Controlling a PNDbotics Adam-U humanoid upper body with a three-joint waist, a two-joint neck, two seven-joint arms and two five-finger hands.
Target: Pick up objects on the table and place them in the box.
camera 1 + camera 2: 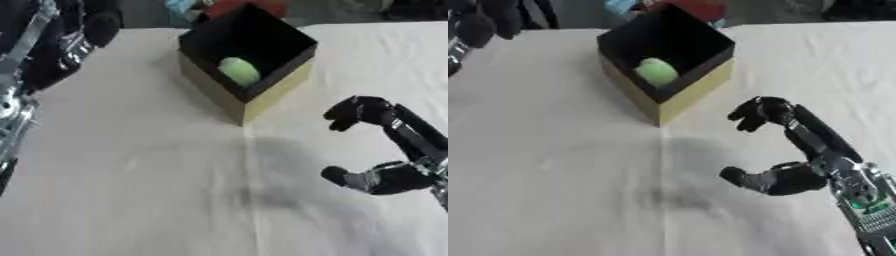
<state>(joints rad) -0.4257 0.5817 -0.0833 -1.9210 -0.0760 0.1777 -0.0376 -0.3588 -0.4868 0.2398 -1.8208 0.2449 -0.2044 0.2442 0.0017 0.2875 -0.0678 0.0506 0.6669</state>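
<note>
Right hand (785, 150) hangs above the right side of the table (131, 190), holding nothing: fingers (756, 114) curled forward at the top, thumb (741, 177) stuck out lower down, a wide gap between them. Its shadow falls on the white cloth just to its left. Just beyond the fingertips, toward the far edge, stands the box (249, 60), corner pointing toward the robot, black inside, yellow-tan outer walls. A pale green rounded object (239, 71) lies inside the box against its near inner wall. Left hand (66, 50) is up at the far left corner of the table, dark and partly cut off; cannot tell how its fingers are set. Red and blue items (219, 6) show behind the box at the far edge.
</note>
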